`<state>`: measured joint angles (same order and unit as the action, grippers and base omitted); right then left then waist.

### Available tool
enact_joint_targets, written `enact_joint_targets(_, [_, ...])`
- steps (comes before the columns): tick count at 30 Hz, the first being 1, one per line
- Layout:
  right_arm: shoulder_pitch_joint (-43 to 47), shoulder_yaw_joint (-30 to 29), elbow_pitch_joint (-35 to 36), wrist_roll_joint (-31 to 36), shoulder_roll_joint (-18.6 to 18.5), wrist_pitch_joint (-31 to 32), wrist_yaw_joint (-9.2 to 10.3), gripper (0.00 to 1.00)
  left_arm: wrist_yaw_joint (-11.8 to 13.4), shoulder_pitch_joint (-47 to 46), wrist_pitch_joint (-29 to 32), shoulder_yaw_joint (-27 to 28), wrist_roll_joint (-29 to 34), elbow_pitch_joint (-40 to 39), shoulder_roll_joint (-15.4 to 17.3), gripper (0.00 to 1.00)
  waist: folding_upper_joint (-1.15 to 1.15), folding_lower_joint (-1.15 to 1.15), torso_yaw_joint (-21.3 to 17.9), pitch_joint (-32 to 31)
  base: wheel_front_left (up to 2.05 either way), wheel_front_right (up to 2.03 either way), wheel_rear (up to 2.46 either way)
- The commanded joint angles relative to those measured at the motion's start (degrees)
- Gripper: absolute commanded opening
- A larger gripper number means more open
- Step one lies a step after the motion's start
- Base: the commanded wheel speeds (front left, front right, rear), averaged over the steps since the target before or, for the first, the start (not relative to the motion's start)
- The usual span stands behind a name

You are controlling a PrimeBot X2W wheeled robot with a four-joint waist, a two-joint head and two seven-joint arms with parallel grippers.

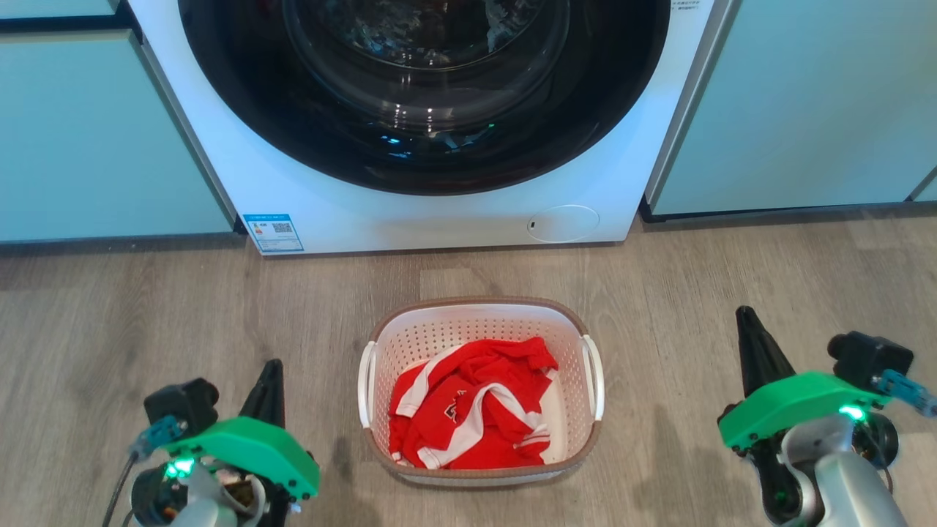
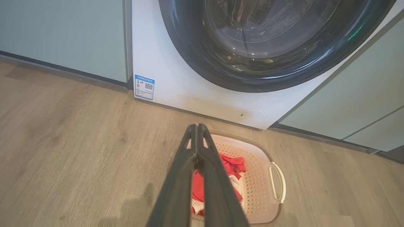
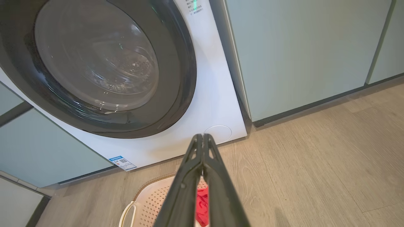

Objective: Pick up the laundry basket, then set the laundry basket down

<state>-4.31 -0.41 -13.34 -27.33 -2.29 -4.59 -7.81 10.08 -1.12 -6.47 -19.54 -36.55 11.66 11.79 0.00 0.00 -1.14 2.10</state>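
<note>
The laundry basket stands on the wooden floor in front of the washing machine, white with perforated walls, a brown rim and a white handle on each side. A red and white garment lies in it. My left gripper hangs shut to the left of the basket, apart from it, holding nothing. On the other side my right gripper is shut too, well clear of the right handle. The left wrist view has the basket behind the closed fingertips. The right wrist view catches the basket's corner at the bottom edge.
A white front-loading washing machine with a dark round door stands right behind the basket. Pale green cabinet fronts flank it on both sides. Bare wooden floor stretches left and right of the basket.
</note>
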Motion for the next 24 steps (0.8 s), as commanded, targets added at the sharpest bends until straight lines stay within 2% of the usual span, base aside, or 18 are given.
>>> enact_joint_targets(1, [-2.2,-0.4,1.7,-2.1,-0.5,0.5,0.07,0.0,-0.6,-2.9,0.3,2.0,-1.7,-1.5,0.0,0.0,0.0,0.0,0.0,0.0,0.0,0.0,0.0])
enact_joint_targets(24, [-2.1,-1.7,1.1,-17.2,-0.6,2.9,0.13,0.0,-4.7,-3.4,2.9,7.2,-15.1,-0.7,-1.8,0.0,0.0,0.0,0.3,-0.5,0.0,0.0,0.0])
